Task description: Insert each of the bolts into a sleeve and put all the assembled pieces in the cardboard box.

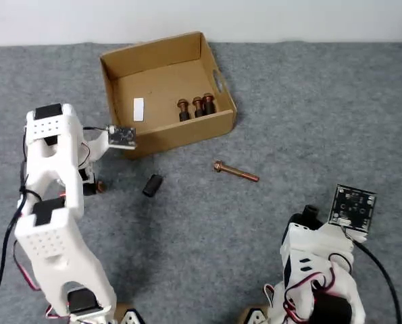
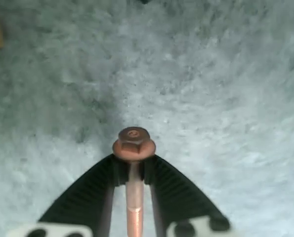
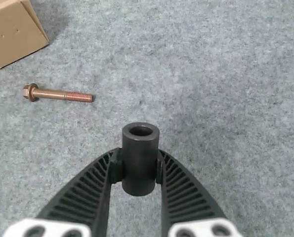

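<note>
Clamping: left pincer [image 2: 134,173], coppery flanged bolt [image 2: 134,144]; right pincer [image 3: 139,169], smooth dark, perhaps metal, sleeve [image 3: 140,148]

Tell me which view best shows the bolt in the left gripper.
Left wrist view: the bolt sits centred, shank clamped in the left gripper, head clear. The high view gives a small glimpse of its head.

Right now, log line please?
left gripper: shut on bolt | right gripper: shut on sleeve | box: three assembled pieces | table: loose bolt, loose sleeve
</note>
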{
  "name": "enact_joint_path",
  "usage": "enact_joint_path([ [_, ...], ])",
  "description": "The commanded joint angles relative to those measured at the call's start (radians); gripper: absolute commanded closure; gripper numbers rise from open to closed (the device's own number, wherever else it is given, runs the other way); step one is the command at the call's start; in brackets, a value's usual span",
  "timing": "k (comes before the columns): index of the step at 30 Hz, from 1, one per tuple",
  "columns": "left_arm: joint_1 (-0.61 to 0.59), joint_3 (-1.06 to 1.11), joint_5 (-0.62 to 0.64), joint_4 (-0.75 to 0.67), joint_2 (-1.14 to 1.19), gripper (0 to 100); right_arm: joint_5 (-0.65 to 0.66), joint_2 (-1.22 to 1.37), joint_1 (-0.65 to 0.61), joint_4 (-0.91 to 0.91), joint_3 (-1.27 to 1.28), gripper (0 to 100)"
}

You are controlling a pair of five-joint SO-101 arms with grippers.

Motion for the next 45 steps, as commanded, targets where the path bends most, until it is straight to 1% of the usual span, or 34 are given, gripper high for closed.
enact_joint_path([
  [1,0.008,0.059,0.149,0.034,-0.167,100,0.009,-0.004,0.007,-0.033,-0.009,99.1],
  [5,0.021,0.202,0.414,0.035,-0.319,100,0.006,-0.004,0.007,-0.033,-0.011,99.1],
  [7,0.031,0.286,0.503,0.025,-0.419,100,0.006,-0.004,0.002,-0.033,-0.011,99.1],
  [9,0.043,0.355,0.609,0.006,-0.531,100,0.006,-0.004,-0.028,-0.033,-0.012,99.1],
  [13,0.092,0.429,0.905,0.000,-0.767,100,0.006,-0.004,-0.170,-0.033,-0.012,99.1],
  [15,0.120,0.447,1.077,-0.014,-0.859,100,0.006,-0.004,-0.216,-0.033,-0.012,99.1],
  [18,0.137,0.475,1.387,-0.023,-0.924,99,0.006,-0.004,-0.217,-0.033,-0.011,99.1],
  [19,0.138,0.481,1.468,-0.015,-0.930,99,0.006,-0.004,-0.217,-0.033,-0.011,99.1],
  [20,0.138,0.481,1.516,0.006,-0.930,99,0.006,-0.004,-0.217,-0.033,-0.011,99.1],
  [22,0.140,0.492,1.547,0.023,-0.930,99,0.006,-0.004,-0.217,-0.033,-0.011,99.1],
  [25,0.181,0.510,1.606,0.021,-0.937,99,0.006,-0.004,-0.217,-0.033,-0.011,99.1],
  [28,0.269,0.504,1.761,0.029,-0.939,100,0.005,-0.004,-0.223,-0.033,-0.011,99.1],
  [30,0.361,0.504,1.881,0.029,-0.939,100,0.005,-0.004,-0.223,-0.033,-0.011,99.1],
  [33,0.554,0.504,2.030,0.020,-0.973,100,0.006,-0.004,-0.228,-0.035,-0.015,99.1],
  [35,0.698,0.507,2.108,-0.008,-1.020,100,0.006,-0.005,-0.263,-0.031,-0.020,99.1],
  [37,0.796,0.509,2.179,-0.041,-1.079,100,0.003,-0.022,-0.317,-0.025,-0.034,99.1],
  [39,0.809,0.506,2.211,-0.055,-1.125,100,0.003,-0.051,-0.367,-0.025,-0.032,99.1],
  [42,0.718,0.512,2.214,-0.011,-1.177,100,0.003,-0.045,-0.437,-0.025,-0.034,99.1],
  [45,0.689,0.515,2.216,0.021,-1.258,100,0.003,-0.045,-0.510,-0.024,-0.034,99.1],
])
